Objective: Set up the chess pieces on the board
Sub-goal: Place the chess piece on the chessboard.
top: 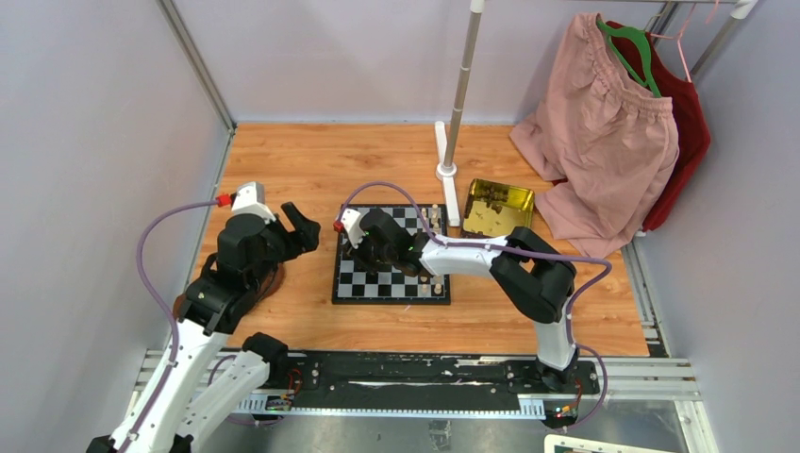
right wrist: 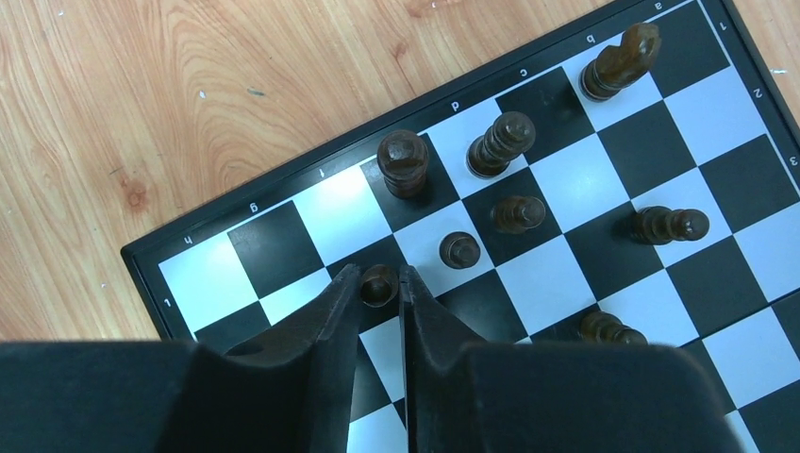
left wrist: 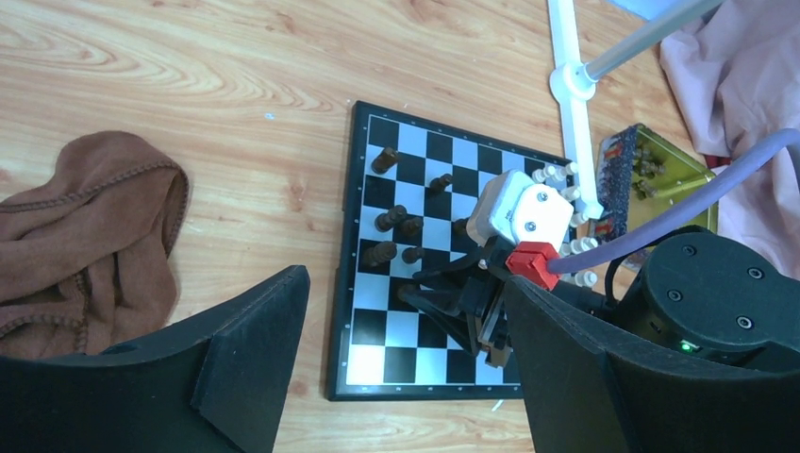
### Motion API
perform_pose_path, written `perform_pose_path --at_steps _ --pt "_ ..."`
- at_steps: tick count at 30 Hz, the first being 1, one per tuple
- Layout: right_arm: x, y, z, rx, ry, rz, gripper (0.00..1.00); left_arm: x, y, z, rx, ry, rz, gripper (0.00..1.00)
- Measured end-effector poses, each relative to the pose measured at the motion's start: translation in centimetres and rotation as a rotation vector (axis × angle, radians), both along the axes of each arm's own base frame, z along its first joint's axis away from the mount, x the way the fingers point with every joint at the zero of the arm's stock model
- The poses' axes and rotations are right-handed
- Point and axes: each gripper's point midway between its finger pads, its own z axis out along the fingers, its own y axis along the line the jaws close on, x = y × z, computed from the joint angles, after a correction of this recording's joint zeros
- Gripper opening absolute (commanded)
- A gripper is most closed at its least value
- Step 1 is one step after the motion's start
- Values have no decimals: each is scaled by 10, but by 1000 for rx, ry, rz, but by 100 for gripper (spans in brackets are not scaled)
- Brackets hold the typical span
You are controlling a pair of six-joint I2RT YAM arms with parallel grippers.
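The board (top: pixel 389 288) lies mid-table and also shows in the left wrist view (left wrist: pixel 341 283) and the right wrist view (right wrist: pixel 141 260). Several dark pieces (right wrist: pixel 500 143) stand on its left side. Cream pieces (left wrist: pixel 558 175) line its right edge. My right gripper (right wrist: pixel 379 279) reaches over the board's left part (top: pixel 363 247) and is shut on a dark pawn (right wrist: pixel 379 284) that stands on a black square near the left edge. My left gripper (top: pixel 300 226) is open and empty; it hovers just left of the board (left wrist: pixel 404 311).
A gold tray (top: pixel 498 208) with more pieces sits right of the board's far corner. A white pole stand (top: pixel 451 170) rises behind the board. A brown cloth (left wrist: pixel 85 236) lies left of the board. Pink and red clothes (top: pixel 604 132) hang at the back right.
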Motion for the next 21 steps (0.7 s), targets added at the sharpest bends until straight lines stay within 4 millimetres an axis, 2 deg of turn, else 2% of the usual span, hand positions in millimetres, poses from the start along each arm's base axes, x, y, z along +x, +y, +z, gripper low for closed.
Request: perform_pose_path --at_steps 14,18,21 --pt "-3 -2 2 -13 -5 12 28 4 -2 2 -2 -10 -2 82" --pt "-9 -1 16 2 -14 23 28 4 -2 2 -2 -11 -1 82" --pt "-13 -1 40 28 -37 23 28 6 -2 3 -2 -14 -1 82"
